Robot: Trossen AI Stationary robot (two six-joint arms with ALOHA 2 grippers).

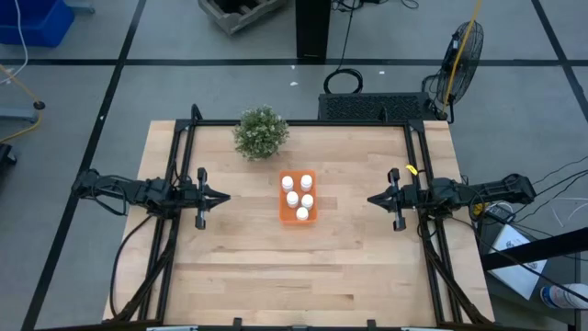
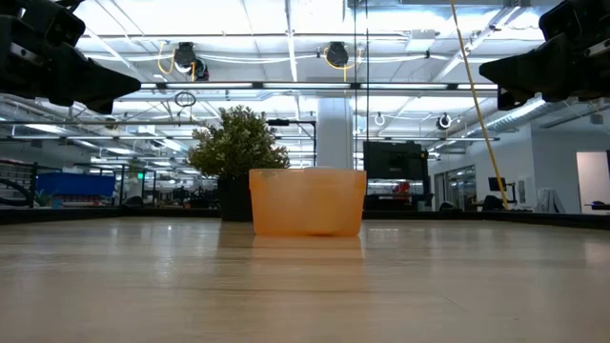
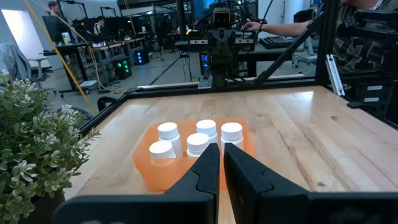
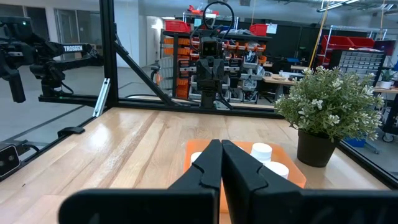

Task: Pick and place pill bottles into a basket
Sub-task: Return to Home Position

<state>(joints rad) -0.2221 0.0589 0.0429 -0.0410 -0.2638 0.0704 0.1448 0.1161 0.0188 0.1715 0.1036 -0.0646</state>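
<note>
Homing looks like the step in hand, since nothing is left to pick.

High view: the basket (image 1: 284, 211) sits mid-table just in front of the plant (image 1: 261, 131), and all five pill bottles (image 1: 292, 197) stand inside it. The left gripper (image 1: 220, 196) and right gripper (image 1: 372, 199) face each other from opposite edges, both well apart from the basket.

Low view: the arms show only as dark shapes in the upper corners, so they hang high over the wood. The basket wall hides the bottles.

Left wrist view: my fingers (image 3: 202, 171) are pressed nearly together on nothing, pointing at the white caps.

Right wrist view: same here — fingers closed and empty.

To finish well I'd keep both grippers closed and raised and fold each arm straight back toward its own side — no sweep across the plant or basket — then settle slowly so nothing jolts the table (image 1: 239, 267).
</note>
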